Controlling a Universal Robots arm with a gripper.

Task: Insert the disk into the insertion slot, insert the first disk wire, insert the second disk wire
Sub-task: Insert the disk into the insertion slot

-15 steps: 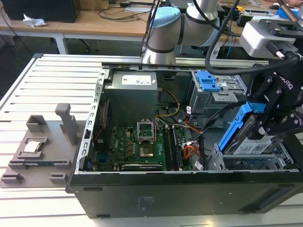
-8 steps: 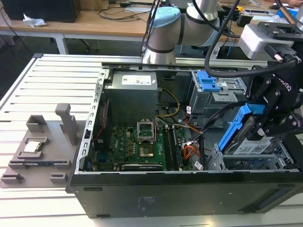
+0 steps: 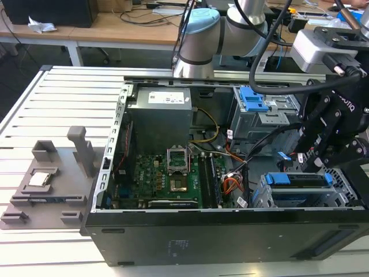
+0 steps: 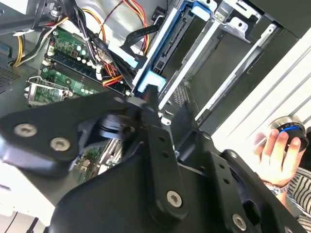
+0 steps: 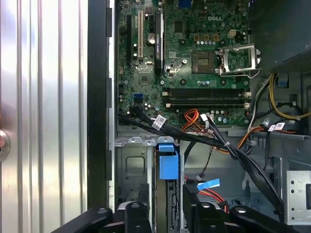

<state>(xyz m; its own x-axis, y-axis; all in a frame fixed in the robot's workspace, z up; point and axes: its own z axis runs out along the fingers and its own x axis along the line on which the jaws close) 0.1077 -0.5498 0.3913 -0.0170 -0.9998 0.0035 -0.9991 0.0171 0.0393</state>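
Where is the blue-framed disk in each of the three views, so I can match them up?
Exterior view: the disk sits in the insertion slot, low toward the exterior view's right.
Second wrist view: the disk is edge-on, its blue frame beside the slot's grey rails.
First wrist view: the disk shows its blue end between the slot's grey walls.
Shared landmark: the green motherboard.

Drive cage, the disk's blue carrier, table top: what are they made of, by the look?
Insertion slot: bare grey sheet metal, probably steel; folded edges, punched holes, dull sheen. Disk's carrier: bright blue moulded plastic, uniform colour, soft gloss. Table: silvery metal, likely aluminium profile; long parallel grooves, bright streaky reflections.
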